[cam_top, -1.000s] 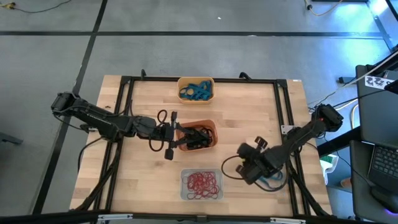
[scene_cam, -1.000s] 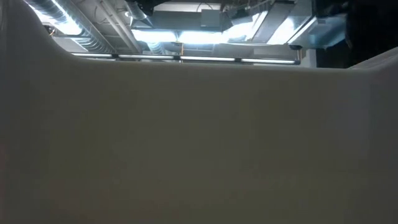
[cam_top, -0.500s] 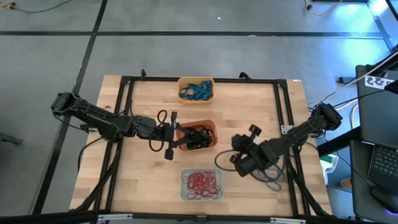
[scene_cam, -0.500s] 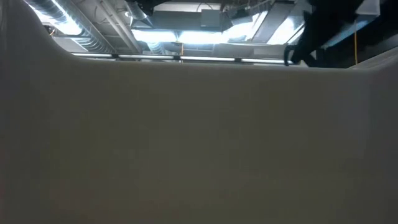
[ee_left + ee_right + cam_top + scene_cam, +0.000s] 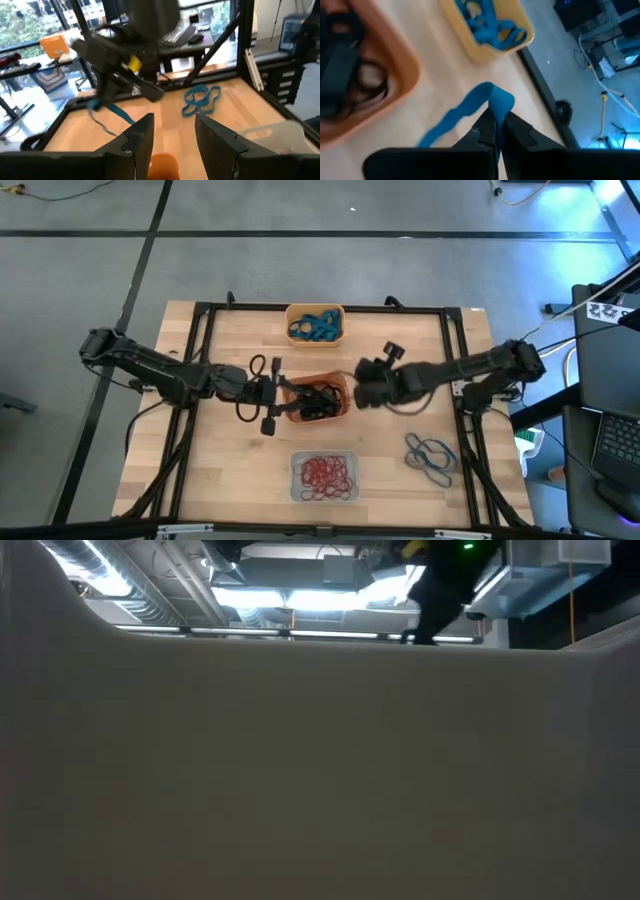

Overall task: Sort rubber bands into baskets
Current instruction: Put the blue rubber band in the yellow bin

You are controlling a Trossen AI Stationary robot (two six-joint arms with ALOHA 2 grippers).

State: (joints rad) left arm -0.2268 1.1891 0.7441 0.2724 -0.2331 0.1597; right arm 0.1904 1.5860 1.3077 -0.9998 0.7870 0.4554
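We can read no brand, label or writing on anything here. The right arm reaches in from the right edge of the surface (image 5: 420, 340), stretched nearly level toward the middle, and its right tool (image 5: 362, 393) sits just beside the right end of the red-orange basket (image 5: 338, 390). In its wrist view that tool is pinched closed on a blue rubber band (image 5: 487, 100), which droops from the fingertips (image 5: 490, 125) above bare wood between the red-orange basket and the yellow basket (image 5: 315, 309). The left arm reaches in high from the left edge, elbow bent, with the left tool (image 5: 272, 394) at the left end of the red-orange basket; its two fingers (image 5: 142, 135) stand apart and we see nothing between them. Black bands (image 5: 315, 400) fill the red-orange basket, blue bands (image 5: 315, 326) lie in the yellow basket at the far edge, and red bands (image 5: 326, 473) fill the pale basket (image 5: 296, 492) at the near edge. A few loose blue bands (image 5: 431, 458) lie on the wood to the right of the pale basket, well apart from both tools. In the low view a pale wall close to the lens blocks nearly everything
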